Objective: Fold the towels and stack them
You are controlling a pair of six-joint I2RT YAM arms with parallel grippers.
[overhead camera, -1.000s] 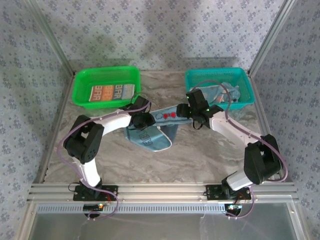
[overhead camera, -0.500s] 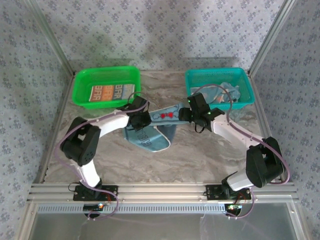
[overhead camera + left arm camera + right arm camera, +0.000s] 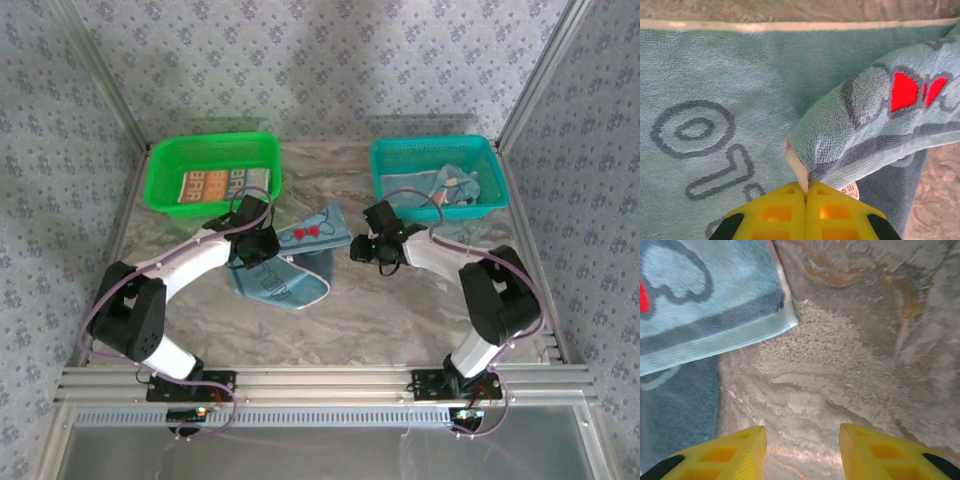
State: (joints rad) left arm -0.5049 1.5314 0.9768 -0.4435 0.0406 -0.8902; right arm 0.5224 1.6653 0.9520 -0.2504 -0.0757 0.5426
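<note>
- Left jaws: clenched on a raised fold of the face towel (image 3: 290, 270); in the left wrist view the two yellow fingers (image 3: 775, 215) meet with the pale hem pinched between them
- Face towel: lies on the marbled surface (image 3: 400, 300) at mid-width, nearer than both baskets, partly doubled over itself
- Upper layer: the lifted flap (image 3: 880, 125) carries two red shapes (image 3: 905, 92) and dark grey outlines, and drapes over the lower layer
- Lower layer: spread flat, with a cream border along its edge and dark outlined characters on the pile
- Label: a small white label (image 3: 850, 189) shows under the flap, just beside the left fingers
- Right jaws: released, holding nothing; in the right wrist view the yellow fingers (image 3: 725, 455) stand apart with bare surface between them
- Right jaws, position: low over the surface, just beside the right-hand corner of the face towel; that corner lies ahead and to the left of the fingers, not touching them
- Striped towel (image 3: 215, 186): lies flat in the green basket (image 3: 160, 165) at the far left, lettering upward
- Spotted towel (image 3: 455, 190): lies crumpled in the teal basket (image 3: 385, 160) at the far right
- Baskets: stand well apart along the far edge of the surface
</note>
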